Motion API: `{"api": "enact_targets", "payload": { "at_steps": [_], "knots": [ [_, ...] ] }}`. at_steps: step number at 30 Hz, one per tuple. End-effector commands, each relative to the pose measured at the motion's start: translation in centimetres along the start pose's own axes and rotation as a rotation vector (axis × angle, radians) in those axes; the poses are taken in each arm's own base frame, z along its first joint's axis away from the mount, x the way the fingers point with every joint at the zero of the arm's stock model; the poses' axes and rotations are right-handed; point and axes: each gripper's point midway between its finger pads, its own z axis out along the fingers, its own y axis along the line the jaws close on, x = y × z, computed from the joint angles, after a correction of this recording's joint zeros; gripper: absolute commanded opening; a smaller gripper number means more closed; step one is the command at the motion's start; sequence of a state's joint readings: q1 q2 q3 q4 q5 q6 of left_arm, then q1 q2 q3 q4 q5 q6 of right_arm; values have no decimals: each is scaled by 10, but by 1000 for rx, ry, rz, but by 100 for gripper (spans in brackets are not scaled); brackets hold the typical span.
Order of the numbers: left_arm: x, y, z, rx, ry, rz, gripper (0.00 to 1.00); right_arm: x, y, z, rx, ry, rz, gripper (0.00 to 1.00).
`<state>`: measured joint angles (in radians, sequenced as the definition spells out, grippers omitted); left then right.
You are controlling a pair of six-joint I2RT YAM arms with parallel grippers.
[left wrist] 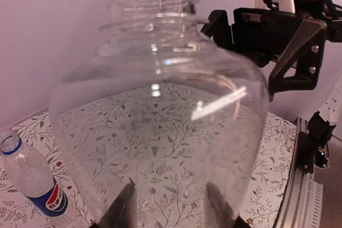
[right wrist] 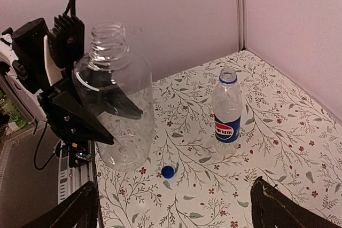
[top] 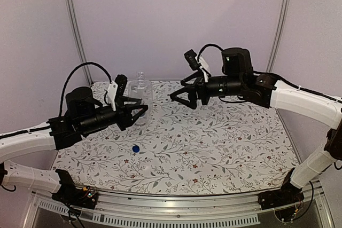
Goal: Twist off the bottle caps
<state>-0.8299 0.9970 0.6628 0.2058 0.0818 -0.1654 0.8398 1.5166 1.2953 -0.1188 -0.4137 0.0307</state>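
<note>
Blue cap (top: pixel 135 148) lies loose on table (top: pixel 214 153), nr front edge. Behind it, L claw (top: pixel 136 112) clasps upright plain bottle (top: pixel 140 86), neck open. R claw (top: pixel 183 100) spread wide above table. Farthest: Pepsi bottle (right wrist: pixel 227 113), upright, uncapped.

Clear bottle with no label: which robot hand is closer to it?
Left. The left gripper straddles the clear bottle; the right gripper hangs open, apart, to its right.
</note>
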Motion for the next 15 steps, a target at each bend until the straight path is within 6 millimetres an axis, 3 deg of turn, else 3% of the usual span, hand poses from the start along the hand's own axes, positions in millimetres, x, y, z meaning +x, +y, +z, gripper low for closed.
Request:
{"api": "enact_targets", "payload": {
  "at_steps": [1, 8, 15],
  "knots": [
    [-4, -9, 6, 62, -18, 3, 38, -37, 31, -21, -107, -48, -10, 97],
    [4, -20, 19, 99, 10, 2, 38, -67, 41, -19, -134, -73, 15, 95],
    [8, -29, 29, 104, 28, 16, 38, -77, 35, -1, -100, -52, 84, 86]
  ]
}}
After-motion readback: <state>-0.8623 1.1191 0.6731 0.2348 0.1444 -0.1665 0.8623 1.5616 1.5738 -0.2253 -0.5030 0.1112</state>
